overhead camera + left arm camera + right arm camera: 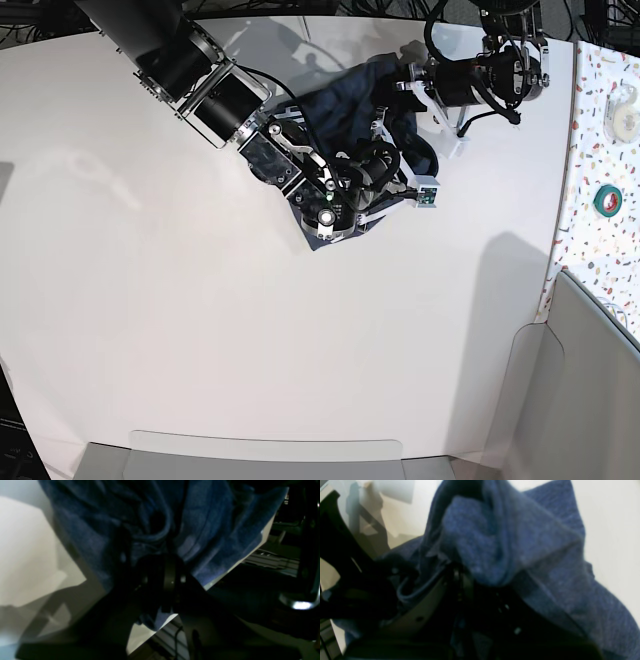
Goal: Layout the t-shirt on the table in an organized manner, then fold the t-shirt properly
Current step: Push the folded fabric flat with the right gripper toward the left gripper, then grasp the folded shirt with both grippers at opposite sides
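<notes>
Crumpled dark navy-blue heathered cotton t-shirt (345, 115) is lying bunched on the wide matte white tabletop (200, 330), far side. Right claw (385, 170) is pinching its fabric, jaws together. Left claw (405, 75) is clamping another fold, jaws barely apart.

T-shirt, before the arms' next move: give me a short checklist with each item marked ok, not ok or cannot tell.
1. The t-shirt is on the table: ok, at the far side.
2. T-shirt spread flat: not ok, it is bunched in deep folds.
3. Right end effector shut on the cloth: ok, it is shut and fabric drapes over it in the right wrist view.
4. Left end effector holding cloth: cannot tell, its tip is buried in the fabric.
5. Sleeves and collar located: cannot tell, the folds hide them.
6. Free table surface to spread onto: ok, the near side is bare white.
</notes>
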You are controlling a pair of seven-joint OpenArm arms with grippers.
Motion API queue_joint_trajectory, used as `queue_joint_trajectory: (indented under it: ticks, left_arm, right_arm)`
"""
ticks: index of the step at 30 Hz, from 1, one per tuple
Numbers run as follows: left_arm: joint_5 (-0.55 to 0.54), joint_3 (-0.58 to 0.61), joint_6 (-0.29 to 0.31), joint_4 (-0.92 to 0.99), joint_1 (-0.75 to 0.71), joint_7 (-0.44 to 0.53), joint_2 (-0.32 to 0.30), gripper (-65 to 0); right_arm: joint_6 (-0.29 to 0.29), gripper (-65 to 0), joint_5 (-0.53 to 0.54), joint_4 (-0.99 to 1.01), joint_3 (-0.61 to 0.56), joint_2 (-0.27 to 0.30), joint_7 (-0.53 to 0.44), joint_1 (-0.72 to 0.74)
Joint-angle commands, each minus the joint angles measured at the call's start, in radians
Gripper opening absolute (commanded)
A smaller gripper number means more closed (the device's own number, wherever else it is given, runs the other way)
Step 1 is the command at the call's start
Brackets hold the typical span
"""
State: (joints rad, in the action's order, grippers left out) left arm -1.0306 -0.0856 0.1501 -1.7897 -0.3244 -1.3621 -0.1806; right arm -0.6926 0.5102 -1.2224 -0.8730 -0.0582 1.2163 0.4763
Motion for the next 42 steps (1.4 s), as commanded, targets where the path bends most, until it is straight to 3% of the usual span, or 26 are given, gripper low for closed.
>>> queue_joint_trajectory:
  ticks: [1, 6, 11, 17, 21, 25, 30, 35, 42]
  left_arm:
    - [-0.001, -0.003, 0.003, -0.037, 0.0, 0.011, -0.02, -59.2]
    - [-0.001, -0.012, 0.003, -0.138, 0.015, 0.022, -0.052, -59.1]
    - [-0.001, -0.104, 0.003, -0.204, 0.04, 0.014, -0.052, -59.0]
    - [-0.004, -0.219, 0.004, -0.263, 0.037, 0.019, -0.05, -59.0]
    - [-0.072, -0.282, 0.004, -0.273, 0.029, 0.01, -0.053, -59.0]
    - [-0.175, -0.282, 0.004, -0.273, -0.02, -0.034, -0.073, -59.0]
    - [-0.224, -0.23, 0.004, -0.275, -0.069, -0.034, -0.106, -59.0]
    - [-0.288, -0.076, 0.007, -0.273, -0.104, -0.034, -0.167, -59.0]
    - [-0.281, 0.14, 0.007, -0.27, -0.091, -0.034, -0.168, -59.0]
  right_arm:
    - [-0.006, -65.0, -0.006, -0.023, 0.008, -0.01, -0.006, 0.019]
    - [-0.006, -65.0, -0.005, -0.141, 0.099, -0.007, -0.002, 0.014]
    - [-0.006, -65.0, -0.005, -0.288, 0.22, -0.002, 0.026, 0.009]
    - [-0.006, -65.0, -0.018, -0.346, 0.53, 0.001, 0.049, -0.012]
    - [-0.006, -65.0, -0.147, -0.23, 0.719, 0.019, 0.035, -0.001]
    - [-0.006, -65.0, -0.282, -0.102, 0.711, 0.045, -0.046, 0.031]
    - [-0.006, -65.0, -0.301, -0.013, 0.694, 0.053, -0.119, 0.049]
    - [-0.006, -65.0, -0.302, 0.029, 0.696, 0.045, -0.186, 0.065]
    - [-0.006, -65.0, -0.302, 0.036, 0.691, -0.001, -0.373, 0.055]
